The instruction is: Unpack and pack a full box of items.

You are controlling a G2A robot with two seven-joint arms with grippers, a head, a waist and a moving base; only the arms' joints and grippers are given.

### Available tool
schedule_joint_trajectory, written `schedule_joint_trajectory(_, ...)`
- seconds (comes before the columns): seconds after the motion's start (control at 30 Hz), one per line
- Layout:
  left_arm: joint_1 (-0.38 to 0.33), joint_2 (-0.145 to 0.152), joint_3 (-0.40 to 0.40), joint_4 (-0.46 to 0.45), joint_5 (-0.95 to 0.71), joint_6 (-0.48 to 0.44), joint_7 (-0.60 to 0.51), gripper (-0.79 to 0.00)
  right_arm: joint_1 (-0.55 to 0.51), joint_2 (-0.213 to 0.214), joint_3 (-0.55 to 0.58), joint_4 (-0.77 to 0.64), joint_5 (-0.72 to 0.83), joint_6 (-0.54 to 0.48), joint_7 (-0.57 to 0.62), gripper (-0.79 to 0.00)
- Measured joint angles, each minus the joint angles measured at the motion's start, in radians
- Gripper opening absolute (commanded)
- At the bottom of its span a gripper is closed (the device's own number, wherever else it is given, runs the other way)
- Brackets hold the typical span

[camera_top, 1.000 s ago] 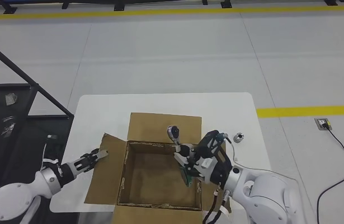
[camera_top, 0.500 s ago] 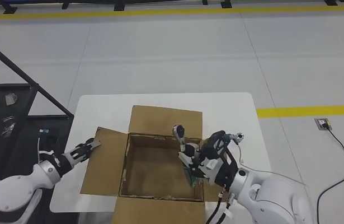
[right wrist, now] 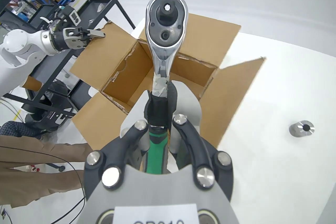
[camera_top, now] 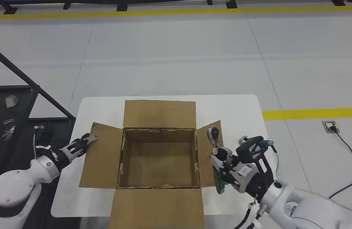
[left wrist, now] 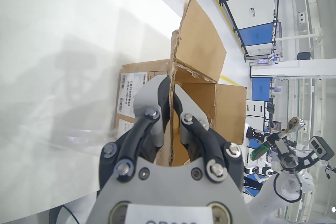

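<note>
Cardboard box sits open in the middle of the white table, with all four flaps folded outward and its brown floor showing. White printed labels are stuck on its outer wall on the left arm's side.

The left hand is at the outer edge of the left flap. In the left wrist view this hand has its dark pads pressed against both faces of the cardboard, so it is closed narrowly on the flap's edge. The right wrist view shows the same hand at the flap's far corner.

The right hand is over the right flap, outside the box's opening. It is clamped around the handle of a ratchet wrench. In its own wrist view the right hand grips the black and green handle, and the wrench points away from it, with the chrome head and square drive facing the camera. A band of tape wraps the neck just beyond the fingers. From the left wrist view the wrench is held tilted in the air, beyond the box.

A small metal socket stands on the table beside the right flap, apart from the box.
</note>
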Motion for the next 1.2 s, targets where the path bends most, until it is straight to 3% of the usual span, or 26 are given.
schedule_joint_trajectory(0.33, -0.146, -0.004, 0.046, 0.097, 0.091, 0.04, -0.061, -0.785, -0.022, 0.023, 0.092, 0.028, -0.139, 0.136, 0.126, -0.785)
schedule_joint_trajectory(0.4, -0.169, -0.006, 0.058, 0.113, 0.104, 0.044, -0.074, -0.357, -0.003, 0.025, 0.08, 0.066, -0.164, 0.149, 0.142, -0.785)
schedule_joint_trajectory(0.43, -0.181, -0.007, 0.065, 0.123, 0.11, 0.045, -0.079, 0.0, 0.012, 0.027, 0.071, 0.097, -0.171, 0.149, 0.15, -0.785)
schedule_joint_trajectory(0.63, -0.218, -0.013, 0.076, 0.167, 0.089, 0.049, -0.099, 0.0, 0.094, 0.034, 0.025, 0.27, -0.193, 0.148, 0.165, -0.785)
schedule_joint_trajectory(0.83, -0.207, -0.015, 0.049, 0.165, 0.051, 0.03, -0.106, 0.0, 0.198, 0.037, -0.04, 0.476, -0.29, 0.178, 0.166, -0.785)
schedule_joint_trajectory(1.2, -0.206, -0.015, 0.048, 0.164, 0.051, 0.03, -0.105, 0.0, 0.303, 0.033, -0.11, 0.815, -0.294, 0.182, 0.011, -0.785)
